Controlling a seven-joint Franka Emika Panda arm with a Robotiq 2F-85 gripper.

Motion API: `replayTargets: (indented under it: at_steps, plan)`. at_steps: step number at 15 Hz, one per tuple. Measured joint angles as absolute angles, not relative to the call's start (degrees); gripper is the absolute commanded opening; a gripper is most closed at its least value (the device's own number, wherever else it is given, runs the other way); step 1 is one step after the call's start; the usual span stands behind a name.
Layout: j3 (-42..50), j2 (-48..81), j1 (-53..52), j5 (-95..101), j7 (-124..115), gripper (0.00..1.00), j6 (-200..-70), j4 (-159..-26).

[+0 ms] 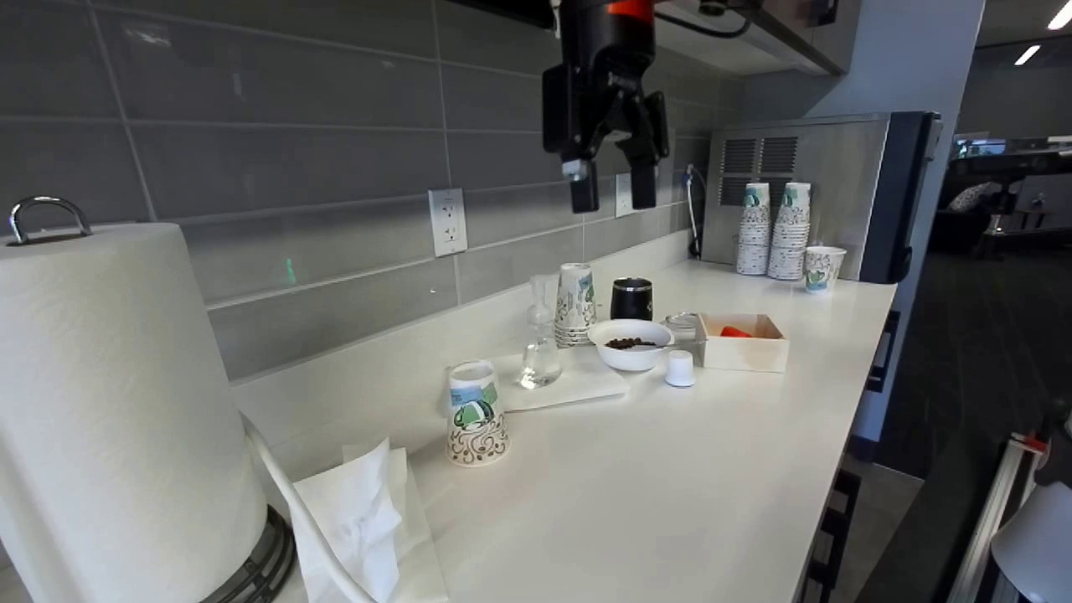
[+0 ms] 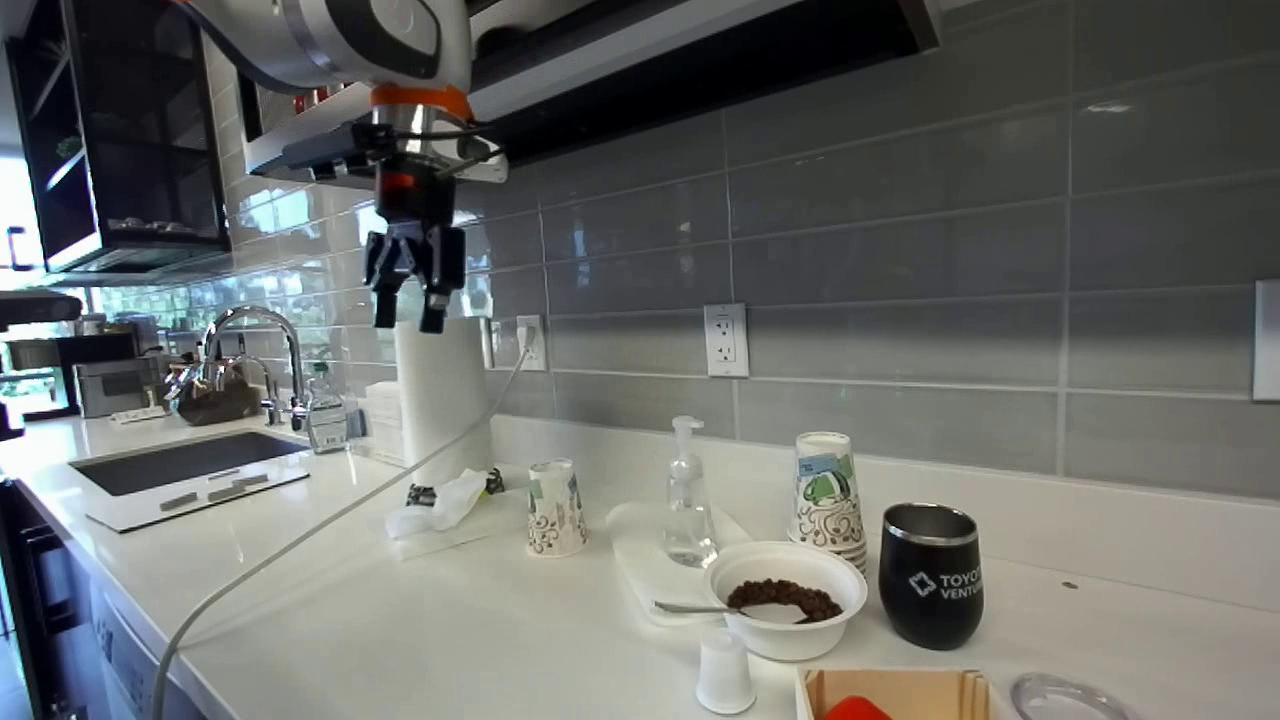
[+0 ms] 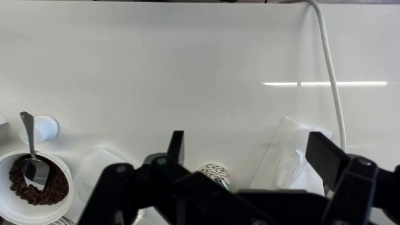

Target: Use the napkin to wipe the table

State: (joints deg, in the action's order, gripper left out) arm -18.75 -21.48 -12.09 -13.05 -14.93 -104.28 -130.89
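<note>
Napkin (image 1: 368, 512) well back from the counter edge (image 3: 187, 4) — room between — gripper (image 1: 614, 194) aloft, spread wide

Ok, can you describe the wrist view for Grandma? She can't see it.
An open black gripper hangs empty over a white counter, partly hiding a crumpled white napkin at right. At lower left, a spoon sits in a white bowl of brown bits.

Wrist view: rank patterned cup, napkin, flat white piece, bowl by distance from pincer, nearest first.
1. Patterned cup (lower centre) and napkin (lower right): too close to call.
2. Flat white piece, lower left.
3. Bowl, far lower left.
</note>
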Motion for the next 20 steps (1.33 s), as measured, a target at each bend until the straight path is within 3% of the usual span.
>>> replayTargets:
  at_steps: [5,10,20]
  plan:
    - [-26.44,-11.63,-13.0,-10.83,-29.95,1.0,-122.81,-130.96]
    - [-28.58,0.31,-16.3,-0.73,-42.35,1.0,-135.76,-130.09]
    - [-19.23,19.6,-30.18,18.12,-55.33,1.0,-138.94,-118.24]
